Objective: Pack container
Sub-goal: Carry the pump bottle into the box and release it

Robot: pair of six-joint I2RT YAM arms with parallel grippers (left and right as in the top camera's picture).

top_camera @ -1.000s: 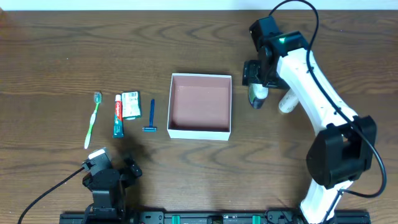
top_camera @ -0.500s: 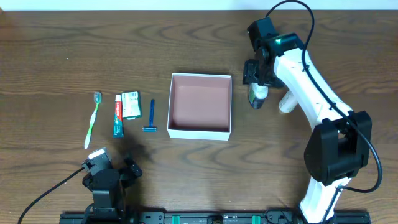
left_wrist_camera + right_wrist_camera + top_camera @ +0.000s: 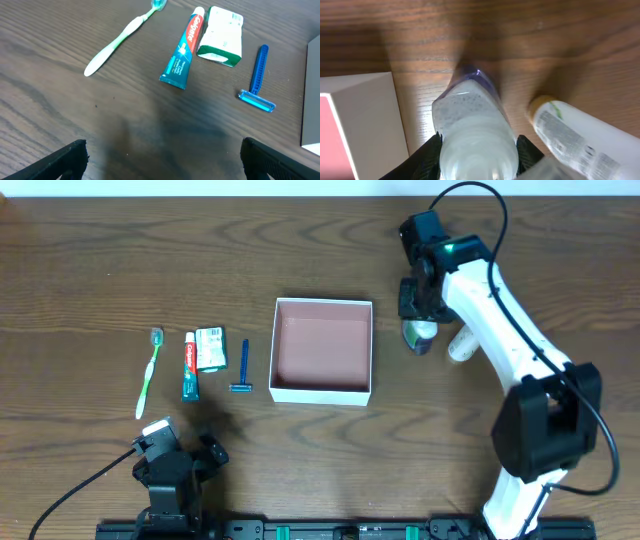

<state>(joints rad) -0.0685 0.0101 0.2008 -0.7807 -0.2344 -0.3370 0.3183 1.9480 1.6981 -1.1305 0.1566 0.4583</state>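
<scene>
The container [image 3: 320, 392], a square white box with a reddish-pink inside, sits mid-table; its white wall shows in the right wrist view [image 3: 365, 115]. My right gripper [image 3: 418, 305] is just right of it, shut on a clear bottle of whitish liquid [image 3: 420, 335], with a finger on each side of the bottle [image 3: 472, 130]. The bottle's lower end is at the table. My left gripper [image 3: 175, 455] is open and empty near the front left edge, its fingers wide apart [image 3: 162, 155].
A white bottle with a yellow-green cap [image 3: 462, 345] lies right of the held bottle [image 3: 580, 132]. Left of the container lie a green toothbrush [image 3: 148, 375], a toothpaste tube [image 3: 189, 367], a green-white box [image 3: 210, 348] and a blue razor [image 3: 243, 367].
My right gripper has stayed in about the same place, but the clear bottle has shifted slightly to the right, away from the container. The left arm has not moved.
</scene>
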